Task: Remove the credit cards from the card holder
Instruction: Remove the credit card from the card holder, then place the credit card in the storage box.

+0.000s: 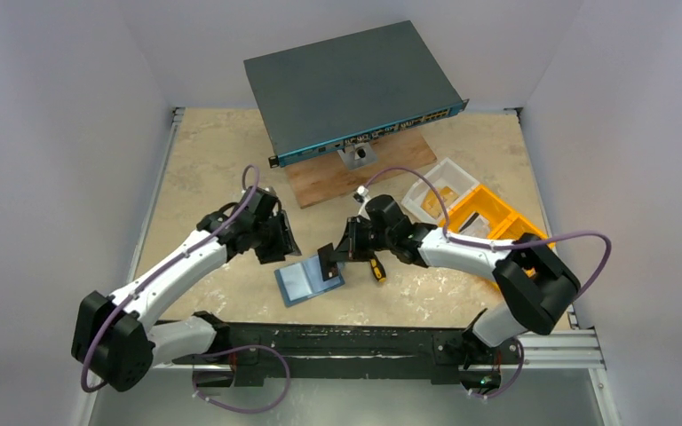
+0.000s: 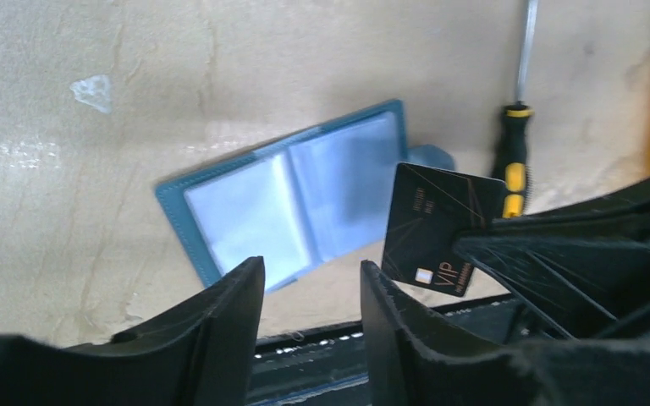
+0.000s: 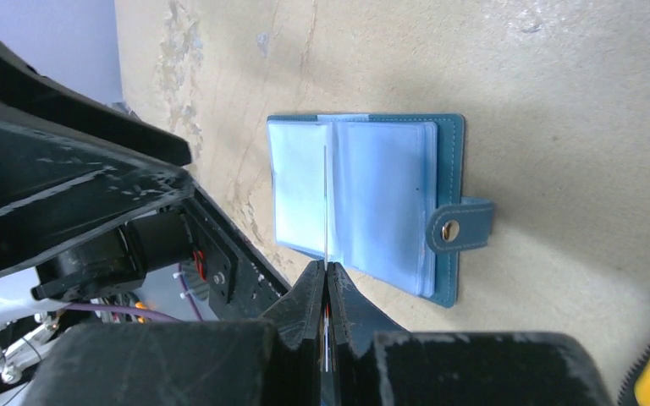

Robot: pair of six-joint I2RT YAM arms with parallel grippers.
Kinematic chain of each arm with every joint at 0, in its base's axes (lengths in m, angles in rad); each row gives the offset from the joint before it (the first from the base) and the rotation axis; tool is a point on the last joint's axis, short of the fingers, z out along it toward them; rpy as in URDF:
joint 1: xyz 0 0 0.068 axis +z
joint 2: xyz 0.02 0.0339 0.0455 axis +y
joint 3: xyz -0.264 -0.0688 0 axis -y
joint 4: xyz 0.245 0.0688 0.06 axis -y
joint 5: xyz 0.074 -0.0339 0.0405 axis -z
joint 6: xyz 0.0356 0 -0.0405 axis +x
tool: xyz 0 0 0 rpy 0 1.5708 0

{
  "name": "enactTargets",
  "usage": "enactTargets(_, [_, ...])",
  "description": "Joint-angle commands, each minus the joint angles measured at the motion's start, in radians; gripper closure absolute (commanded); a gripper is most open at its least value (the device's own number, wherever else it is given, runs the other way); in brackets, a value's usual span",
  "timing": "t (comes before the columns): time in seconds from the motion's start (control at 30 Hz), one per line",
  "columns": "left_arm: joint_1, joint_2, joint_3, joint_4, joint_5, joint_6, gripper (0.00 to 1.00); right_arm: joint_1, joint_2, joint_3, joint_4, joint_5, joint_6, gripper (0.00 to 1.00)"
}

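Your left gripper [image 2: 311,279] hangs released, its fingers apart with nothing between them, just left of the card holder [image 1: 306,282]. The holder lies open and flat near the near edge of the bench [image 1: 213,160], about midway along it, with its snap tab pointing right. The right gripper [image 3: 326,271] is clenched on a black card [image 2: 436,224], held upright by one edge above the holder's right half. The card looks fully out of its sleeve, so you are likely at the carry-away step of one extraction. Next, swing that card clear and lay it on bare bench before letting go. Keep it low and level so it does not flip. The sleeves that show look pale and empty, but you cannot tell whether pages underneath hide more cards. Have the left gripper ready to pin the holder if you need to leaf through. The screwdriver [image 2: 512,169] lies close on the right, with the clear bin [image 1: 440,186] and orange bin [image 1: 497,217] further toward the right edge. Open room is better toward the left edge or between the holder and the network switch [image 1: 346,84] at the far edge.
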Motion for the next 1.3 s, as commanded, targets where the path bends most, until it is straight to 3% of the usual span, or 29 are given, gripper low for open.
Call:
enactTargets(0.0, [-0.01,-0.085,0.053,-0.049,0.022,0.062,0.49,-0.001,-0.095,0.05,-0.12,0.094,-0.041,1.0])
enactTargets(0.2, [-0.011,-0.156,0.079,-0.089,0.054,0.101,0.33,-0.003,-0.212,0.079,-0.305,0.245,-0.043,1.0])
enactTargets(0.57, [-0.054,-0.153,0.123,-0.086,0.134,0.154,0.29,-0.029,-0.431,0.204,-0.727,0.663,0.023,1.0])
enactTargets(1.0, [-0.072,-0.142,0.143,-0.086,0.164,0.203,0.28,-0.188,-0.273,0.438,-1.266,1.055,0.212,1.0])
enactTargets(1.27, [-0.072,-0.142,0.143,-0.099,0.165,0.22,0.27,-0.39,-0.225,0.425,-1.357,1.151,0.262,1.0])
